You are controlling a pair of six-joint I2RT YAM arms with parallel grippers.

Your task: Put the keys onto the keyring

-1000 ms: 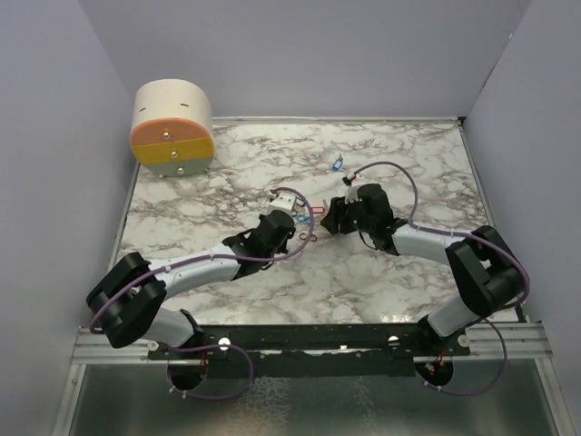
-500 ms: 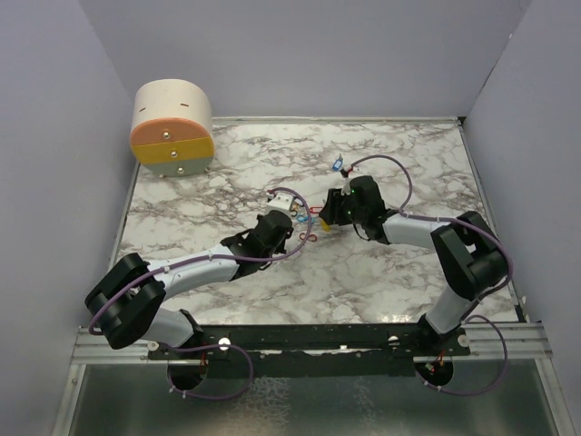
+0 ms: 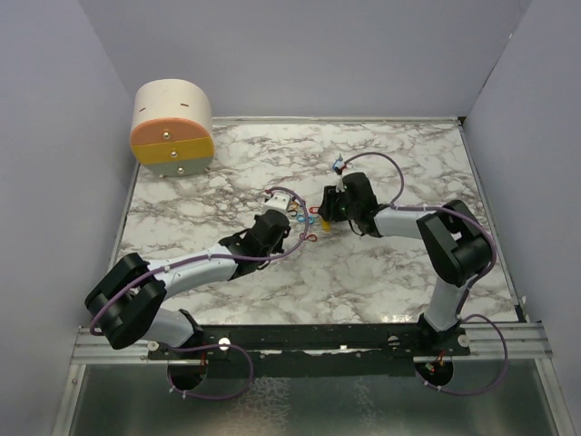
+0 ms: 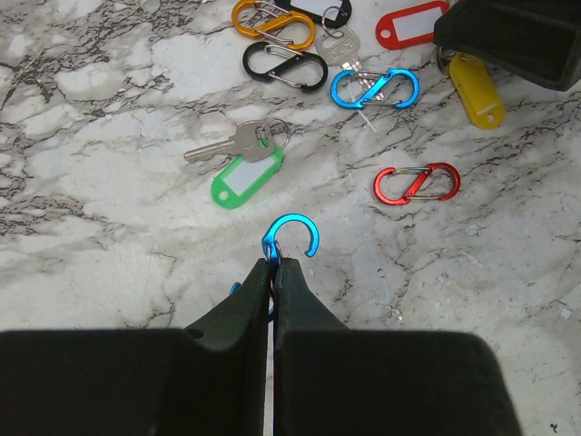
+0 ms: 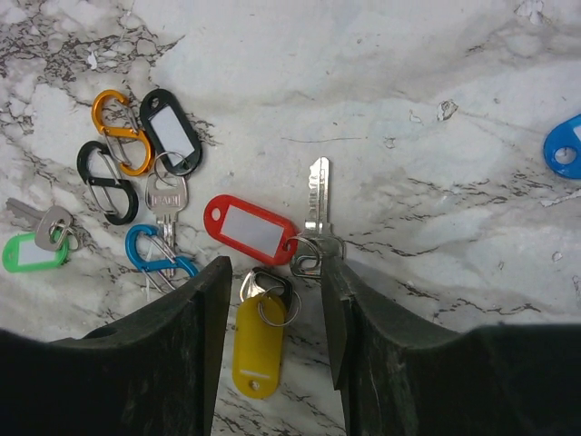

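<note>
Left claw (image 4: 274, 265) is pictured clamped together on a blue keyring (image 4: 292, 238), whose open hook is left showing just past the fingertips, well apart from the red-tagged key (image 4: 411, 24) on the marble table (image 3: 227, 173). The right claw (image 5: 275, 272) is held apart, with the yellow-tagged key (image 5: 259, 350) framed between its fingers (image 5: 195, 309); no contact with either finger can be made out.

In the right wrist view, that yellow-tagged key is laid just below the red-tagged key, their metal rings close together. To the left of the red-tagged key in the same view, a black-tagged key (image 5: 171, 132), an orange carabiner (image 5: 120, 132) and a black carabiner (image 5: 107, 182) are grouped tightly. A blue carabiner (image 5: 159, 254) is set just beside the red tag's lower left corner. The green-tagged key (image 4: 241, 177) is found farther left again, lying between the red-tagged key and the gripped keyring. A red carabiner (image 4: 418, 183), seen in the left wrist view, is left on its own, apart from the cluster. A blue key tag (image 5: 567, 145) is cut off by the frame edge, well to the right of the red-tagged key. From above, a rounded drawer box (image 3: 172, 127) is seen well apart from the red-tagged key, toward the table's far left corner.
</note>
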